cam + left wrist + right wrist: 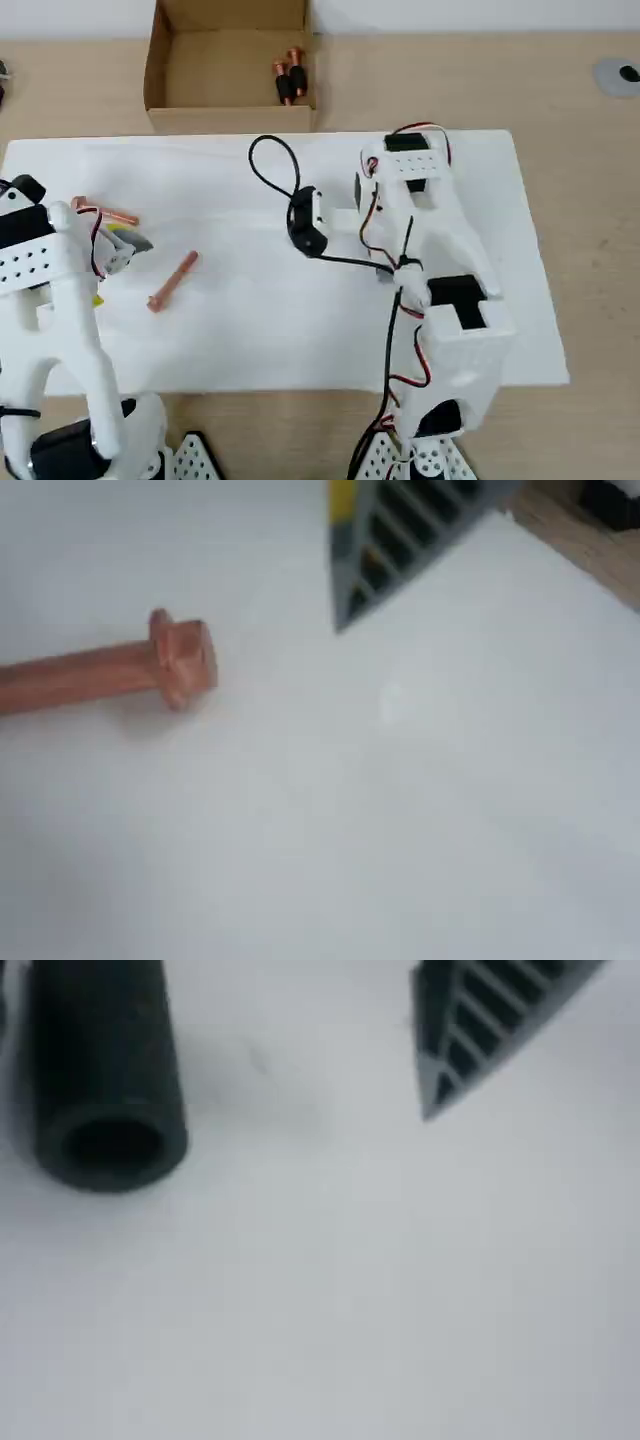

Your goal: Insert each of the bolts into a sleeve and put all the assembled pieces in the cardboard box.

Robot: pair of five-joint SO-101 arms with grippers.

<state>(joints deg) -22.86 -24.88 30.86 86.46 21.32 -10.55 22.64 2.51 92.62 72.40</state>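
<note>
Underneath, white sheet (300,330) on wooden table (585,160)

A copper bolt (100,675) lies flat on a white sheet (400,820) at the frame's left, its shaft cut off by the left edge. A ribbed grey part of the hand (400,540) juts down from the top, apart from the bolt. Bare wooden counter (590,555) shows in the upper right corner.
</note>
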